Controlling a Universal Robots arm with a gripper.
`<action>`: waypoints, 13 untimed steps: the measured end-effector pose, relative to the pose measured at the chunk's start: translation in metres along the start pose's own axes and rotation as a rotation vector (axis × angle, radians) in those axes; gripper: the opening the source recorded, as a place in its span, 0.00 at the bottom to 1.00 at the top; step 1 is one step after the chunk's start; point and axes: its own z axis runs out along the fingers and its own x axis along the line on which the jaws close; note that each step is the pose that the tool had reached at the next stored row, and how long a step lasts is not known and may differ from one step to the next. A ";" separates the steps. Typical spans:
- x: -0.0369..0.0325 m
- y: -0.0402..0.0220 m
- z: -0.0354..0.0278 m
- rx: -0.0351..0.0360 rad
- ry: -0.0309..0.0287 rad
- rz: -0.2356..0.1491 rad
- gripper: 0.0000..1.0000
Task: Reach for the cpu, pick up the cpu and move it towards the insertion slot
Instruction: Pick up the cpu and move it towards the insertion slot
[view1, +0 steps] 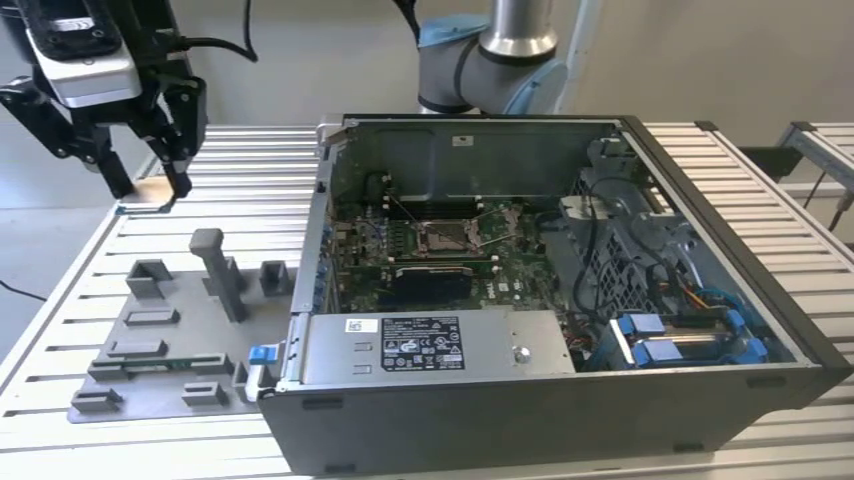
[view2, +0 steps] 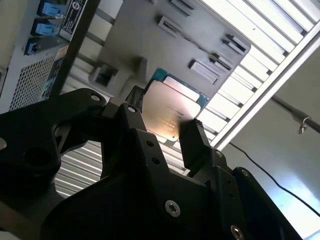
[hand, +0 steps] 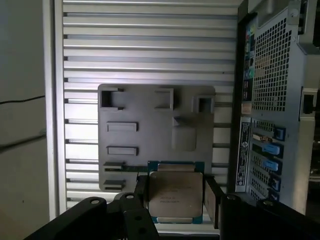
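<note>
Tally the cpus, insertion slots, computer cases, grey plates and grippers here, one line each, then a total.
cpu: 1
insertion slot: 1
case: 1
grey plate: 1
gripper: 1
Total: 5

One cpu (hand: 176, 196), one insertion slot (view1: 447, 235), one computer case (view1: 534, 420).
</note>
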 end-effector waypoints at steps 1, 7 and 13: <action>-0.0035 0.0000 0.0001 -0.0001 -0.0001 0.000 0.00; -0.0217 -0.0001 0.0000 0.0000 0.0000 0.000 0.00; -0.0391 -0.0002 0.0000 0.0000 0.0000 0.000 0.00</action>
